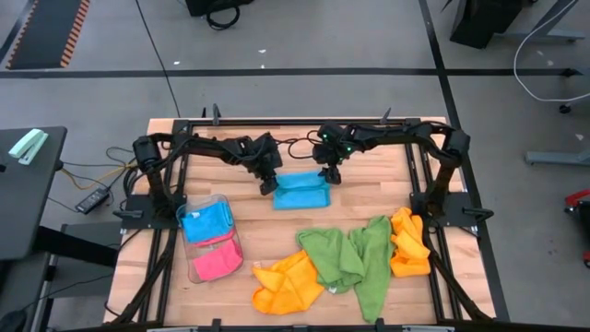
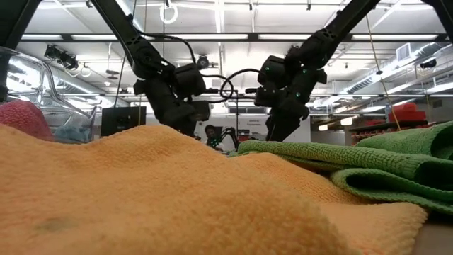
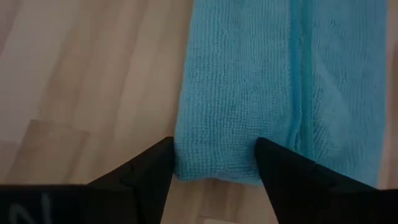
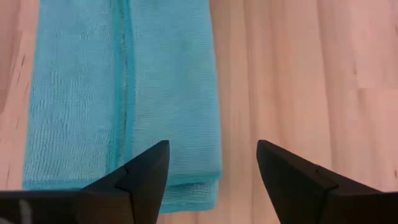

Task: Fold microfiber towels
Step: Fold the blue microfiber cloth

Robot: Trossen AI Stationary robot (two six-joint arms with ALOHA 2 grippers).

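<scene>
- Folded blue towel [image 1: 301,191] lies flat on the wooden table [image 1: 369,198], centre rear, between my two claws. Long axis runs left to right across the table, one short end toward each arm.
- My left gripper [image 1: 267,184] sits at the towel's left end. Left wrist view: fingers spread, fingertips [image 3: 149,171] straddling the corner of that end, nothing pinched between them. Towel edge just ahead of the tips.
- My right gripper [image 1: 330,177] sits at the towel's right end, upper corner. Right wrist view: fingers spread wide, one fingertip over the towel's edge [image 4: 124,93], the other over bare wood. Holding nothing.
- Both arms equally near; each owns its own end. Judgement: next fold or lift would turn on taking both short ends together.
- Fold seam runs along the long axis, visible in both wrist views; layers look even.
- Around: clear plastic tray [image 1: 194,267] at front left holding a blue and a pink towel [image 1: 218,263]. Unfolded orange towel [image 1: 288,281], green towels [image 1: 355,258], second orange towel [image 1: 408,244] heaped along the front, well apart from my claws.
- Nothing stands between claws and towel. The heap fills the low view and hides the towel there.
</scene>
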